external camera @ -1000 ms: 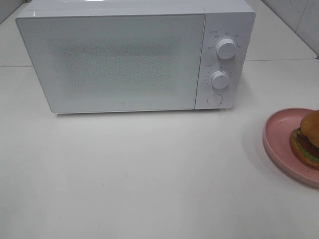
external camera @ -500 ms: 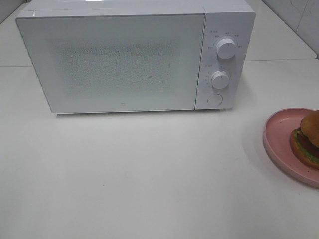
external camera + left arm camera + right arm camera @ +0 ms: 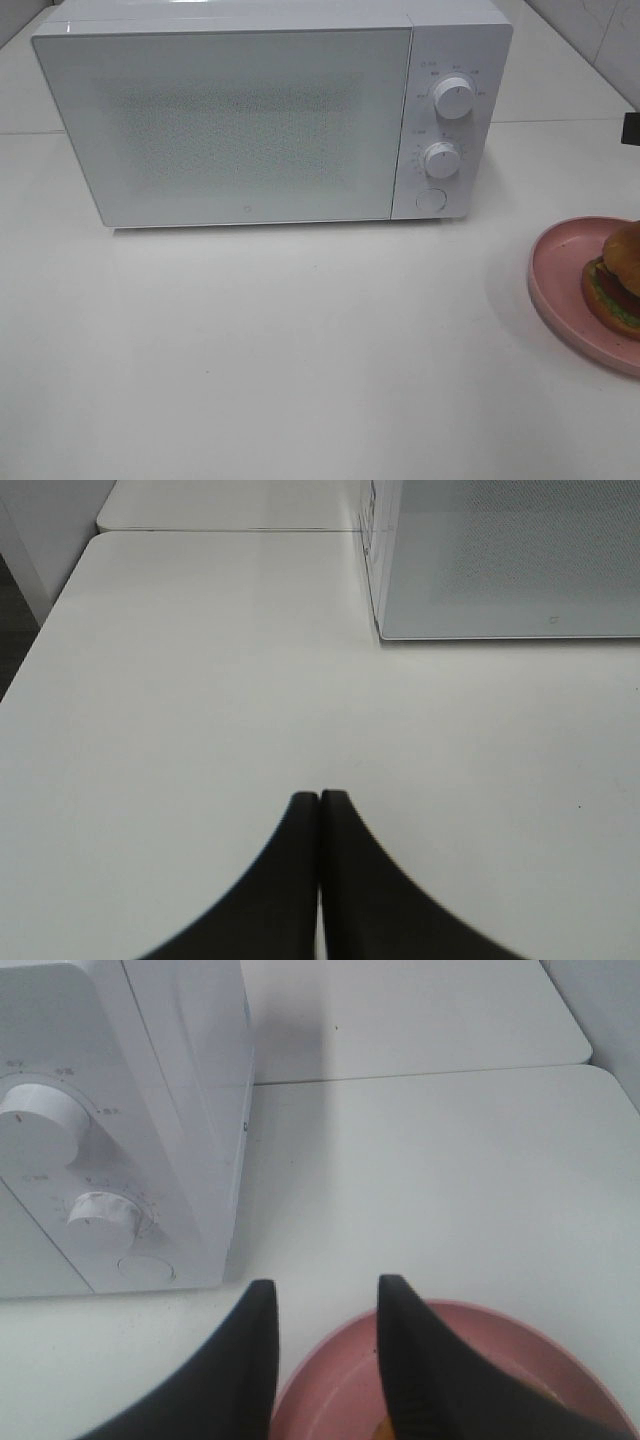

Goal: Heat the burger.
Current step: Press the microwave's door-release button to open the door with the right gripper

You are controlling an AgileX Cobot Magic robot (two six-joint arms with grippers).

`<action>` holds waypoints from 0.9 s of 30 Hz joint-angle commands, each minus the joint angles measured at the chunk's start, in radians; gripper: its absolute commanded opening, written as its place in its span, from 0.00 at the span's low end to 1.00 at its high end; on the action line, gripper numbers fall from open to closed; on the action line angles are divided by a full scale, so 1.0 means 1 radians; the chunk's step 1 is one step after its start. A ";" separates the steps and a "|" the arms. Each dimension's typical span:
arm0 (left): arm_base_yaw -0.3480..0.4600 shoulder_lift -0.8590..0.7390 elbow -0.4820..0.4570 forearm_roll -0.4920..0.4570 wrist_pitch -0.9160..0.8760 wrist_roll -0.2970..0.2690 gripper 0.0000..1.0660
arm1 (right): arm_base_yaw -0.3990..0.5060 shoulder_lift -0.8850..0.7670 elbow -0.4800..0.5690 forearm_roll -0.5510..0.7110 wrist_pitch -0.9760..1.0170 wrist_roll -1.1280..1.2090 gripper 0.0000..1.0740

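Trouble could come if the right gripper [image 3: 327, 1286], its jaws a little apart and empty above the pink plate [image 3: 555, 275], bumps the rim and tips the burger [image 3: 617, 280] sitting there beside the shut microwave [image 3: 240, 120], while the left gripper [image 3: 319, 798] rests closed.

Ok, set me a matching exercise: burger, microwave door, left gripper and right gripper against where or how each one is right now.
Column one
1. burger
2. microwave door
3. left gripper
4. right gripper

Column two
A. pressed shut, over the table
B. closed flat, frosted white front
C. lying on the pink plate
D. jaws apart with nothing between, by the plate's rim

Pairs: 1-C, 2-B, 3-A, 4-D
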State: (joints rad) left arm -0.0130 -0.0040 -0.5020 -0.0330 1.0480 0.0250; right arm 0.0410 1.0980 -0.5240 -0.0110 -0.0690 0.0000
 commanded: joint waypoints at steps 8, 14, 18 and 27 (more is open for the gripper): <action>-0.006 -0.022 0.001 -0.004 -0.007 -0.001 0.00 | 0.032 0.157 -0.004 -0.003 -0.205 0.027 0.00; -0.006 -0.022 0.001 -0.004 -0.007 -0.001 0.00 | 0.196 0.265 -0.004 -0.033 -0.307 0.026 0.00; -0.006 -0.022 0.001 -0.004 -0.007 -0.001 0.00 | 0.262 0.313 -0.004 -0.033 -0.343 0.026 0.00; -0.006 -0.022 0.001 -0.004 -0.007 -0.001 0.00 | 0.355 0.474 -0.005 -0.033 -0.419 0.071 0.00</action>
State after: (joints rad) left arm -0.0130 -0.0040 -0.5020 -0.0330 1.0480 0.0250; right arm 0.3860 1.5380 -0.5250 -0.0380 -0.4600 0.0470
